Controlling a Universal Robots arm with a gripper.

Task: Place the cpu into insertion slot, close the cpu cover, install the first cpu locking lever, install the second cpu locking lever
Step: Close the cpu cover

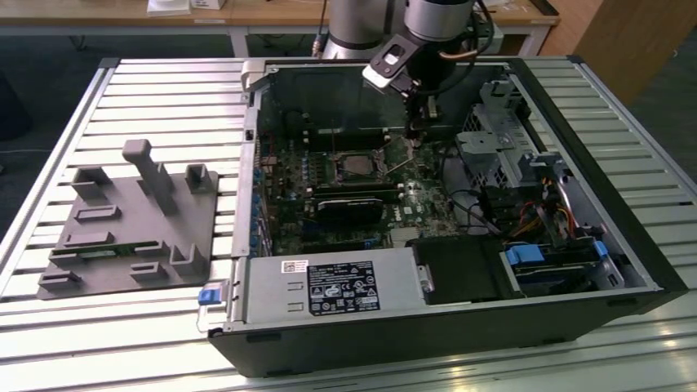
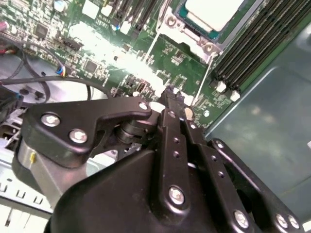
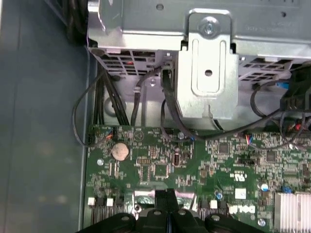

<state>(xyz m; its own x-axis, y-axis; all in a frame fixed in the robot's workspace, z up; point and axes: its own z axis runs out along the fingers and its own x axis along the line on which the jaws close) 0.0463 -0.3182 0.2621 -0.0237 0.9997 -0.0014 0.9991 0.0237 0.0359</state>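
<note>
Cpu (image 2: 214,12) sits in the insertion slot (image 1: 335,167) with the cpu cover (image 2: 170,24) down around it (silver frame). The gripper (image 2: 174,97) hangs just beside the socket, fingers pressed together, and a thin locking lever (image 2: 204,80) tilts up by its tip.

Slatted table (image 1: 163,98) bears computer case (image 1: 436,331) and grey fixture (image 1: 114,245).

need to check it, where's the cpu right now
In the second wrist view the cpu sits framed by the cpu cover, beside the memory slots.
</note>
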